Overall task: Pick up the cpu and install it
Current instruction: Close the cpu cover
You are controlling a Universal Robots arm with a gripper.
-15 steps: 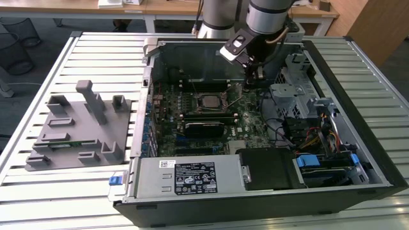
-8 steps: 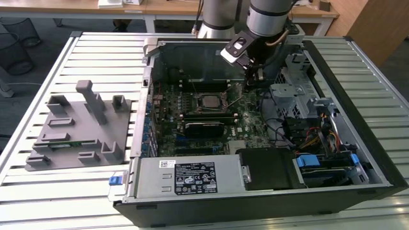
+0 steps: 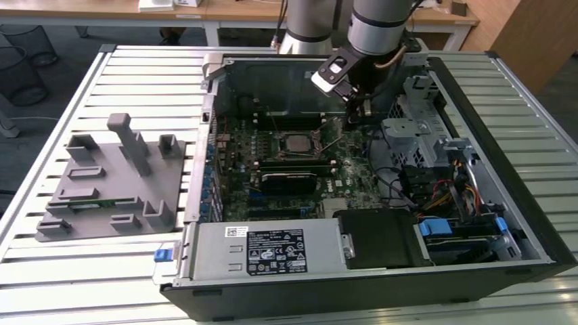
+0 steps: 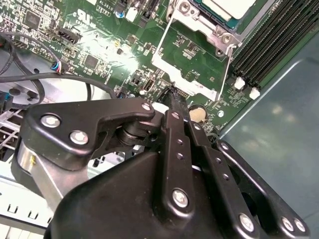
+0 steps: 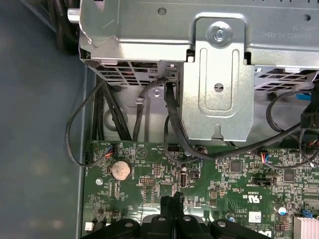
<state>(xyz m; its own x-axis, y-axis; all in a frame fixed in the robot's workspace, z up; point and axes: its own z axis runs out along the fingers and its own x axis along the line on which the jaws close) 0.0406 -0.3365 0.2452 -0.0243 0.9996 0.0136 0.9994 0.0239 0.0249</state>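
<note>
Exterior view: a robot arm's pincer [image 3: 354, 116] hangs inside an open computer case [image 3: 545, 223] on a slatted worktop [image 3: 135, 74], just above the green motherboard [image 3: 352, 176]. The cpu [image 3: 296, 143], silver-grey on top, lies in its socket at the middle of the board, near the pincer on the exterior view's left and apart from it. A grey fixture tray [image 3: 99, 176] sits outside the case, further to the exterior view's left. Second wrist view: the black fingers [image 4: 177, 107] are pressed together with nothing between them, their tip over the board just beside a coin battery [image 4: 197, 115]; the cpu [image 4: 227, 6] sits in the socket beyond, next to black memory slots [image 4: 269, 45]. First wrist view: the clenched pincer [image 5: 172, 200] points at the board near the coin battery [image 5: 120, 170], with a metal drive cage [image 5: 214, 74] and black cables [image 5: 174, 129] beyond.
</note>
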